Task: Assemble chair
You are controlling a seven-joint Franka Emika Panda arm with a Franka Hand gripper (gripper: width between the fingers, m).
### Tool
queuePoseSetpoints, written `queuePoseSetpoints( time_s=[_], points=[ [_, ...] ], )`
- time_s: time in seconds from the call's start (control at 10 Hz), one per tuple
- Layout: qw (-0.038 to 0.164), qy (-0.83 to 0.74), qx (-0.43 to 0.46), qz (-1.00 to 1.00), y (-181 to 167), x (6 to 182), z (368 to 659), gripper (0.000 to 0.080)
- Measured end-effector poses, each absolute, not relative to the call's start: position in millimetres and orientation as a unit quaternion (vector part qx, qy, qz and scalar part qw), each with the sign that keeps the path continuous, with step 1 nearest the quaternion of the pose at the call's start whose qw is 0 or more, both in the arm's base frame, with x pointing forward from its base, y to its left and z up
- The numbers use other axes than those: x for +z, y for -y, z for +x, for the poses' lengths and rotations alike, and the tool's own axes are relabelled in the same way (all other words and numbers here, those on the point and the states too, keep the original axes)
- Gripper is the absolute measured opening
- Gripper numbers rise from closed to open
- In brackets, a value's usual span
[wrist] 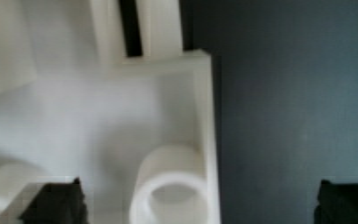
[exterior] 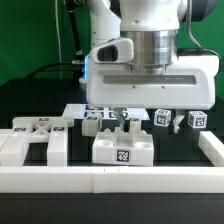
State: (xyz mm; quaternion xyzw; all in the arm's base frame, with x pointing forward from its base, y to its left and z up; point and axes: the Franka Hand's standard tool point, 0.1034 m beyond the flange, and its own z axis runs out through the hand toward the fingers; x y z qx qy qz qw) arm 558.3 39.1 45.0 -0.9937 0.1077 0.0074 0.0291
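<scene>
A low white border rail [exterior: 110,182] runs across the front of the table [exterior: 80,158]. Just behind it a blocky chair part [exterior: 121,150] lies long-axis crosswise, its square tag facing the camera. The fingers [wrist: 51,202] hang above it, spread wide and gripping nothing, with a larger part [exterior: 35,140] at the exterior view's left and small tagged pieces [exterior: 165,119] behind.

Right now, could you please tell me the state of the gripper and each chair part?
Two-finger gripper: open, holding nothing.
Blocky matte-white plastic chair part under it: lying loose, not gripped.
Large white plastic part at the exterior view's left: lying loose, unjoined.
Small white tagged block behind, exterior view's right: loose.
</scene>
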Motion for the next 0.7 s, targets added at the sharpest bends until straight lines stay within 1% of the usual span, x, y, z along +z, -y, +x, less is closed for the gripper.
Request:
queuePoseSetpoints(
  time_s=[0.1, 0.3, 0.7],
  points=[
    [0.028, -0.100, 0.009, -0.995, -48, 35.0, 551, 0.0650],
    [0.027, -0.075, 0.008, -0.997, -49, 24.0, 549, 0.0650],
    [0.025, -0.069, 0.011, -0.997, -46, 12.4, 543, 0.0650]
  ],
)
